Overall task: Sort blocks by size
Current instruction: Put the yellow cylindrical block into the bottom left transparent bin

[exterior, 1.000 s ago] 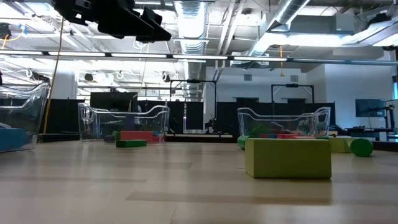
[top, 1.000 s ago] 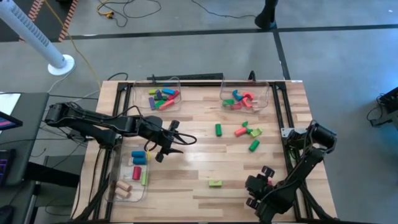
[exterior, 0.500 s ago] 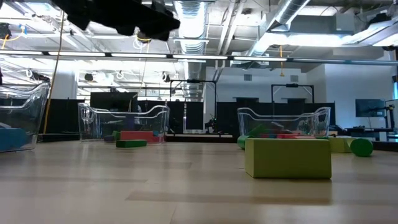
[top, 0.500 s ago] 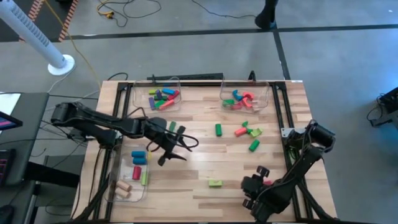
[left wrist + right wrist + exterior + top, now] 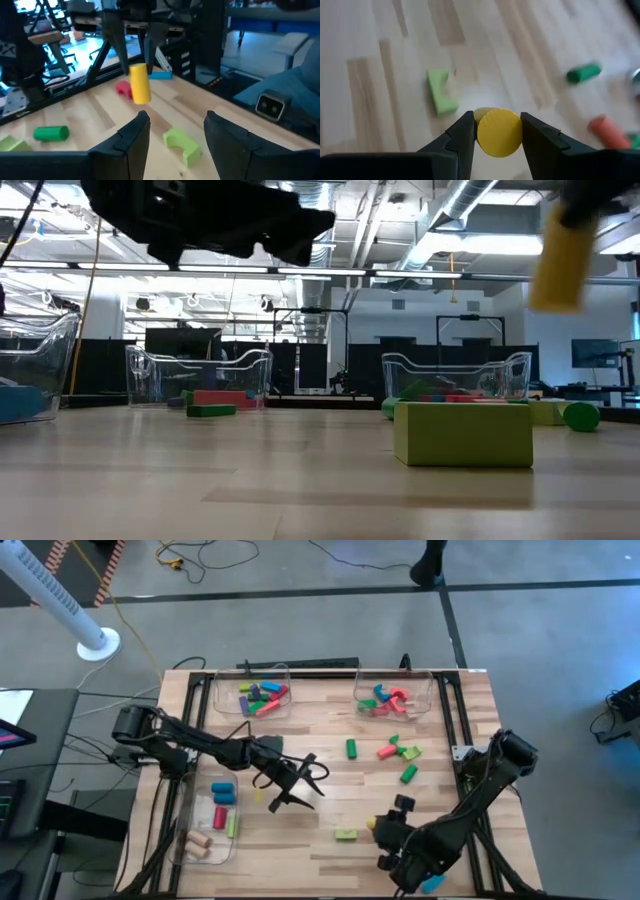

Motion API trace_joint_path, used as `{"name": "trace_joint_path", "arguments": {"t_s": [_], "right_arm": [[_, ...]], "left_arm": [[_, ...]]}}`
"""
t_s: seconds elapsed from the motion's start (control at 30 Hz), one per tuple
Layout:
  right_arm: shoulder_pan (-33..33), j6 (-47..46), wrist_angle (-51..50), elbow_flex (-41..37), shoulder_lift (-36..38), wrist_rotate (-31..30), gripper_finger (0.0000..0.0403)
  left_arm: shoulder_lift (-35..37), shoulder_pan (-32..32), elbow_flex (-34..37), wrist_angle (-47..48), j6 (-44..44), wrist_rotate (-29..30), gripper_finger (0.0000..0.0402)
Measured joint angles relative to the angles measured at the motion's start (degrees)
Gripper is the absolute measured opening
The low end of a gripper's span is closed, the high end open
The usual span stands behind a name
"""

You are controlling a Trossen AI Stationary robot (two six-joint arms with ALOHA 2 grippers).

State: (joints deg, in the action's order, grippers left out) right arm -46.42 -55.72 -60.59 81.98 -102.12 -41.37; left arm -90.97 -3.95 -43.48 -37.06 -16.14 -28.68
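Note:
My right gripper (image 5: 385, 832) hangs over the table's near right part, shut on a yellow cylinder (image 5: 140, 82), which also shows in the right wrist view (image 5: 499, 132) and the low view (image 5: 562, 255). My left gripper (image 5: 297, 787) is open and empty above the table's middle, facing the right gripper. A green arch block (image 5: 346, 835) lies on the table between them, its flat side down (image 5: 463, 433). Several loose blocks, green (image 5: 352, 748), red (image 5: 388, 751) and green (image 5: 408, 773), lie at the middle right. My right gripper pinches the yellow cylinder between its two fingers (image 5: 465, 135) on the curved side at its upper end (image 5: 138, 70). The fingers come from above, pointing down, along the cylinder. The cylinder hangs nearly upright below them, clear of the table.
Two clear bins with blocks stand at the far edge, one left (image 5: 262, 695) and one right (image 5: 392, 698). A third bin (image 5: 212, 815) with blocks lies at the near left. A red block (image 5: 123, 88) lies behind the held cylinder. Bare wood lies at the near middle.
My left gripper has gone toward the table's right and near edge, over the middle. My right gripper has gone toward the table's left; the yellow cylinder it holds has come into the low view at the upper right.

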Motion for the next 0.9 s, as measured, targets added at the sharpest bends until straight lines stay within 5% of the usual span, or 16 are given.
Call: {"name": "trace_joint_path", "arguments": {"t_s": [0.43,0.9], "right_arm": [[8.63,31.28,17.44,1.04,3.52,-1.43,0.0165],[12.66,45.07,25.68,1.04,3.53,1.58,0.0165]], "left_arm": [[-2.94,0.19,-5.89,0.10,5.72,-0.52,0.0179],[-2.94,0.98,-6.52,3.82,9.50,-0.31,0.0179]]}}
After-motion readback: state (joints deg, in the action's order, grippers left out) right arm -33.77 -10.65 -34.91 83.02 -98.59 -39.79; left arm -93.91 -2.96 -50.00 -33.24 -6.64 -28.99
